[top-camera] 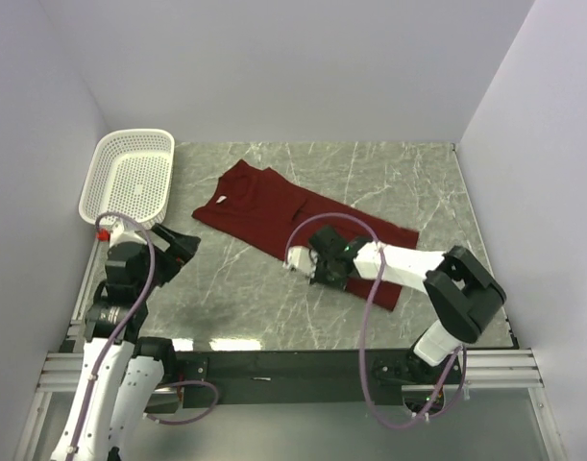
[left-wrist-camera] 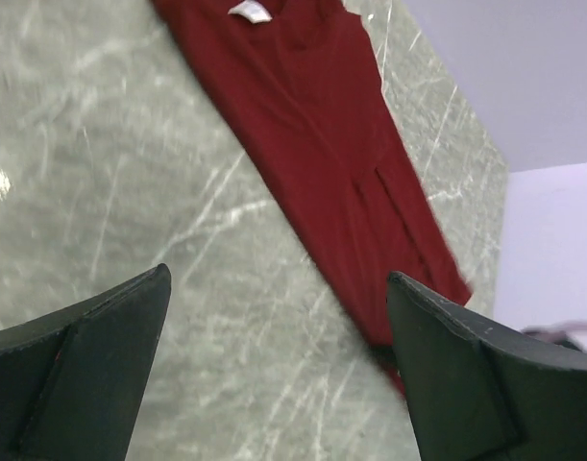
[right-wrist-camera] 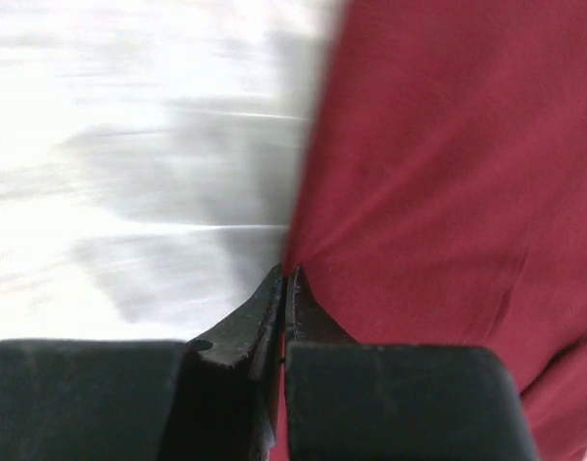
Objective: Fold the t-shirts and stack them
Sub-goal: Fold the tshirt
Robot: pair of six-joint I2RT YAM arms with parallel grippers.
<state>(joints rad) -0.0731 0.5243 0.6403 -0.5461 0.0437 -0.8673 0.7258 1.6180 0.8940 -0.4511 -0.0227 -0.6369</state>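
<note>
A maroon t-shirt lies folded lengthwise into a long strip, running from the far middle of the table toward the near right. Its white neck label shows at the far end. My right gripper is shut on the near long edge of the t-shirt, its fingers pinching the cloth edge low over the table. My left gripper is open and empty at the left, apart from the t-shirt, which lies ahead of it.
A white perforated basket stands at the far left corner. The marble tabletop shows bare between the arms. White walls close in the left, back and right sides.
</note>
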